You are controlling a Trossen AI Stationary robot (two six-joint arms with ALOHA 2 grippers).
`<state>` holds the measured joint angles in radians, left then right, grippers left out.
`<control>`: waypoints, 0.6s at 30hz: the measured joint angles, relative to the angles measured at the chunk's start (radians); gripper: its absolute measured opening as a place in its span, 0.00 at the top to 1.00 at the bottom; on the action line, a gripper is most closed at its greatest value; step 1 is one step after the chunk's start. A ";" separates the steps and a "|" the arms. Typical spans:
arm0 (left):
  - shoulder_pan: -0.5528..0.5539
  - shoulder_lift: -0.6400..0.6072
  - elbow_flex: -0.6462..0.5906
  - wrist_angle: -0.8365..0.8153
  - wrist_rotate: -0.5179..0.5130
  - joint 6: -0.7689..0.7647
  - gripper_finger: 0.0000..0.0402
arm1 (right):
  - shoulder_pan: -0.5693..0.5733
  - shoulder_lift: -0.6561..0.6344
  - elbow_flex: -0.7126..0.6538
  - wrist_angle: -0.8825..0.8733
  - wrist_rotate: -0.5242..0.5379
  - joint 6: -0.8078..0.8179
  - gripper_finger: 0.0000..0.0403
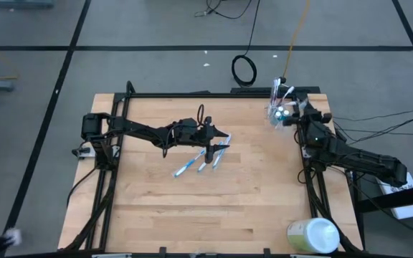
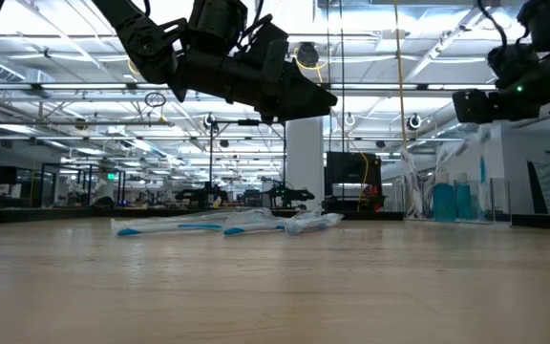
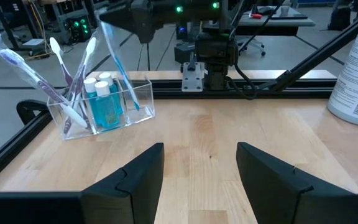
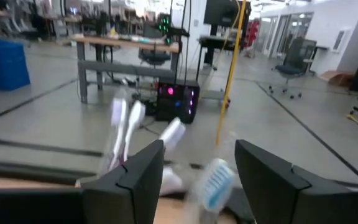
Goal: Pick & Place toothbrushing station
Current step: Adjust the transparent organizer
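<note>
Three toothbrushes (image 1: 201, 162) | below left pincer (image 1: 224, 135) (open, empty)

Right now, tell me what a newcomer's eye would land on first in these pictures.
The clear plastic cup at the table's far right corner, bristling with toothbrushes and white-capped teal tubes, with the right pincer open just above it. Next, loose toothbrushes lying mid-table under the open left pincer. A large green-and-white container lies at the near right edge.

We see the clear cup (image 3: 107, 109) upright at the table's far right corner, holding toothbrushes (image 3: 64, 74) and tubes (image 3: 104, 99); wrapped toothbrushes (image 1: 199, 161) lie mid-table.
</note>
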<state>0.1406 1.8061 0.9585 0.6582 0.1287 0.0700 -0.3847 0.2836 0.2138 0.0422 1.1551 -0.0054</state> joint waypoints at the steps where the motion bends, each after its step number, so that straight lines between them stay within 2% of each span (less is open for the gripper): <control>1: 0.000 0.000 0.000 0.000 0.000 0.000 0.48 | 0.000 0.000 0.000 0.033 -0.002 -0.020 0.52; 6: 0.000 0.000 0.000 -0.005 0.000 0.000 0.48 | 0.000 0.000 0.000 0.134 -0.035 -0.062 0.52; 12: 0.000 0.000 0.000 -0.006 0.000 0.000 0.48 | 0.000 0.000 0.000 0.141 -0.048 -0.084 0.52; 15: 0.000 0.000 0.000 -0.006 0.000 0.000 0.48 | 0.000 0.000 0.000 0.140 -0.180 -0.020 0.53; 18: 0.000 0.000 0.000 -0.006 0.000 0.000 0.48 | 0.000 0.000 0.000 0.140 -0.416 0.062 0.54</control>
<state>0.1410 1.8061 0.9585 0.6521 0.1287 0.0700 -0.3843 0.2836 0.2142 0.1822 0.7387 0.0564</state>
